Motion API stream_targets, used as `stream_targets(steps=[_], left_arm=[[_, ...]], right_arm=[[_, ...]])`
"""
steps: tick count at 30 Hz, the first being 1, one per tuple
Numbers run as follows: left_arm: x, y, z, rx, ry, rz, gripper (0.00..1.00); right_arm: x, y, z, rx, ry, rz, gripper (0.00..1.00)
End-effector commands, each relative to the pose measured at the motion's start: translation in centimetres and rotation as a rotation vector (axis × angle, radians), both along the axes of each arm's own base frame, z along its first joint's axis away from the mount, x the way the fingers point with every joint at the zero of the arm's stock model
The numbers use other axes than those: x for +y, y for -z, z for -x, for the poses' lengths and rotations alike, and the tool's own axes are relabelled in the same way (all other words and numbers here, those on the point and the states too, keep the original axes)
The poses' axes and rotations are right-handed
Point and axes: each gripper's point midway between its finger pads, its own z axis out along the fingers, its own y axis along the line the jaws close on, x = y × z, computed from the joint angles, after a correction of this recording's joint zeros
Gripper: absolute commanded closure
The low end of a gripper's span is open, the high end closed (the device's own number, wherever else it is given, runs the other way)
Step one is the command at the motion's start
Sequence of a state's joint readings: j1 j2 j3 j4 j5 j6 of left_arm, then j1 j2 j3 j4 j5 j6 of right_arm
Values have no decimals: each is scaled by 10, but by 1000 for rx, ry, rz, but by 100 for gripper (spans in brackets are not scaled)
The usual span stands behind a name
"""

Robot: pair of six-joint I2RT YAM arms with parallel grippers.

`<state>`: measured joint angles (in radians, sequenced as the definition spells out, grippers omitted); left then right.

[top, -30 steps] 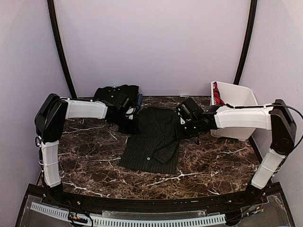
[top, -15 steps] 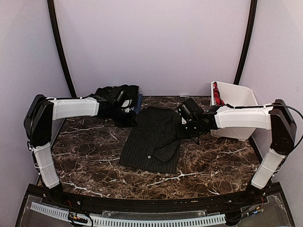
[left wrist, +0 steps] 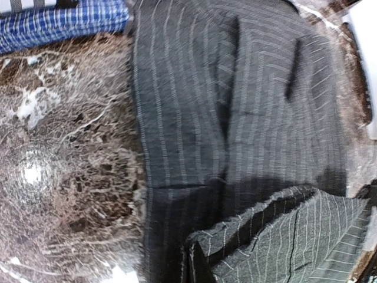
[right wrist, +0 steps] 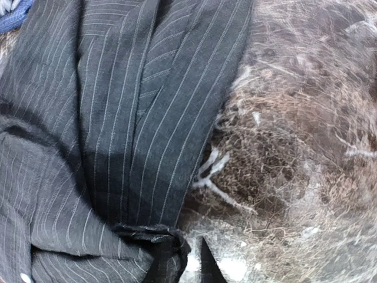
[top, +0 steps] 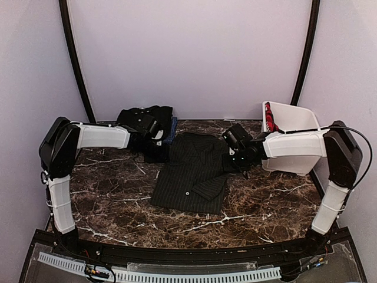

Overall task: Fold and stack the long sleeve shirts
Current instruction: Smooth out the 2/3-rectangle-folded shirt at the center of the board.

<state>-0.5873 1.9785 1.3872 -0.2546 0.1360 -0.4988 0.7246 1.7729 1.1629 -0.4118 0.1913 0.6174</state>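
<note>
The pinstriped black long sleeve shirt [top: 191, 174] lies partly folded in the middle of the marble table, with one buttoned cuff on its near half. My left gripper [top: 158, 140] is at the shirt's back left edge. In the left wrist view it [left wrist: 197, 263] is shut on a raised fold of the pinstriped cloth [left wrist: 283, 236]. My right gripper [top: 234, 154] is at the shirt's right edge. In the right wrist view its jaws [right wrist: 188, 260] stand slightly apart, table showing between them and bunched cloth [right wrist: 159, 239] resting against the left finger. More dark shirts [top: 144, 115] are piled at the back left, next to a blue one [top: 172, 127].
A white plastic basket [top: 294, 144] stands at the back right behind my right arm, with something red [top: 270, 117] in it. The blue checked cloth [left wrist: 59, 23] lies just beyond the pinstriped shirt's top corner. Bare marble [top: 106, 188] stretches along the table's near side.
My left gripper swung back towards the pile, then returned to the shirt's left edge. My right gripper's jaws have parted a little and the shirt's right side has shifted slightly outward.
</note>
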Motion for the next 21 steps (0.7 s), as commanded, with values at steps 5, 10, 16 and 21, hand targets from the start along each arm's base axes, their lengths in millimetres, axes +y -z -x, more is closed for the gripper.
stream_targets(steps=[5, 10, 16, 21], left_arm=[[5, 5, -13, 1, -42, -27, 72], [8, -5, -16, -15, -50, -44, 53], [10, -31, -16, -61, -47, -37, 41], [9, -46, -13, -71, -31, -15, 39]], right_arm=[[27, -48, -11, -113, -112, -88, 48], [37, -54, 18, -119, -230, -64, 47], [55, -57, 75, -102, -404, -72, 49], [59, -39, 110, -49, -475, -22, 49]])
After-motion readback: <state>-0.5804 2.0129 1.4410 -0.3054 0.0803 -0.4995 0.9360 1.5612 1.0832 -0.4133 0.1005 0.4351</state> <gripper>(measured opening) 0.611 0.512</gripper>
